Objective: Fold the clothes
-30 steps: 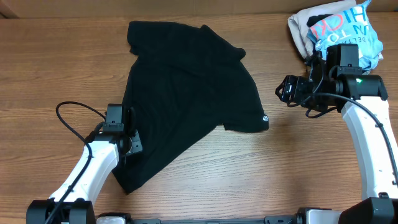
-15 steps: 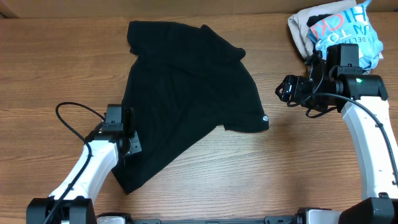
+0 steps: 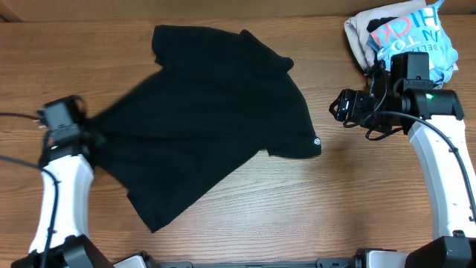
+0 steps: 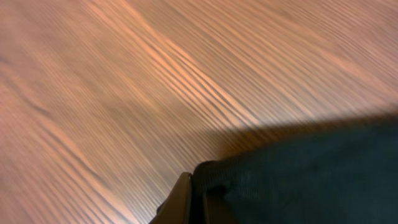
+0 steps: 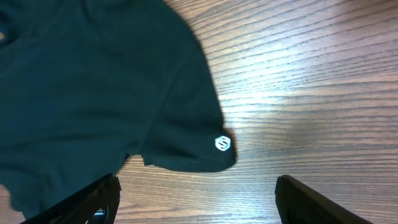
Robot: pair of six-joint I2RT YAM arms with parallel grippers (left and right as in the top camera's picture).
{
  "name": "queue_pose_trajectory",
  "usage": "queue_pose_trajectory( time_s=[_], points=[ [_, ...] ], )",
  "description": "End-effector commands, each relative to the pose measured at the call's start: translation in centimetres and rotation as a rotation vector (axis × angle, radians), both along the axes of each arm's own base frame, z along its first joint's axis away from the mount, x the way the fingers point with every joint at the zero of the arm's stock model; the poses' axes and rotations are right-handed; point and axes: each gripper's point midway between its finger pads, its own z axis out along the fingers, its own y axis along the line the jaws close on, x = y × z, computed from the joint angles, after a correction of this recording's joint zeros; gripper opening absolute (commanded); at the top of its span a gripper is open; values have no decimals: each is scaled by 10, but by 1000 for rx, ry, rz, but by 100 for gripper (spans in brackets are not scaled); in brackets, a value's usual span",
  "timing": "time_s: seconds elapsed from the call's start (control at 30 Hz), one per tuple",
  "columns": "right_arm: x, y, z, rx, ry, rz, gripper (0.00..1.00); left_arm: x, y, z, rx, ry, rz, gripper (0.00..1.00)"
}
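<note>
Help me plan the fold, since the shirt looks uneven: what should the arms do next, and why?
Probably lower the left gripper and lay its pinched edge of the black shirt flat on the table. The fabric stretches to a point at that gripper, while the right gripper is open and off to the side of the white logo, so nothing else holds the shirt.

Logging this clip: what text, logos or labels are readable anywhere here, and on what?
"S"-like mark in a white hexagon: the logo on the black shirt.
Unreadable: pink lettering on the light-blue-and-white garment, sideways and folded into fragments.
No other text shows.
</note>
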Motion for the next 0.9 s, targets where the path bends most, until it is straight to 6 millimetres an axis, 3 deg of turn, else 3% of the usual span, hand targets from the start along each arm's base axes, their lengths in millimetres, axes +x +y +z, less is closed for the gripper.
queue_pose_trajectory(
  time_s=[0.0, 0.13, 0.17, 0.2, 0.27, 0.3, 0.47, 0.67, 0.77, 0.87],
  points=[
    [6, 1, 7, -3, -31, 7, 84, -8, 43, -1, 55, -6, 110, 5],
    [9, 0, 9, -5, -46, 8, 84, 4, 66, -15, 70, -48, 146, 4],
    [10, 0, 9, -5, -51, 8, 84, 10, 70, -19, 75, -64, 147, 11],
    [11, 0, 10, -5, -56, 7, 84, 16, 73, -22, 80, -79, 145, 28],
    [13, 0, 11, -5, -65, 8, 84, 25, 77, -29, 87, -96, 142, 86],
    [14, 0, 11, -5, -68, 8, 84, 27, 75, -32, 81, -96, 134, 100],
    [14, 2, 11, -5, -70, 13, 84, 39, 45, -26, -75, -116, 13, 100],
    [11, 32, 3, -38, -51, 97, 83, 45, -32, 28, -393, -197, -229, 100],
    [9, 52, -15, -100, -10, 152, 83, 29, -69, 47, -485, -173, -299, 99],
    [7, 64, -35, -138, 49, 152, 83, 6, -100, 48, -498, -75, -362, 99]
  ],
)
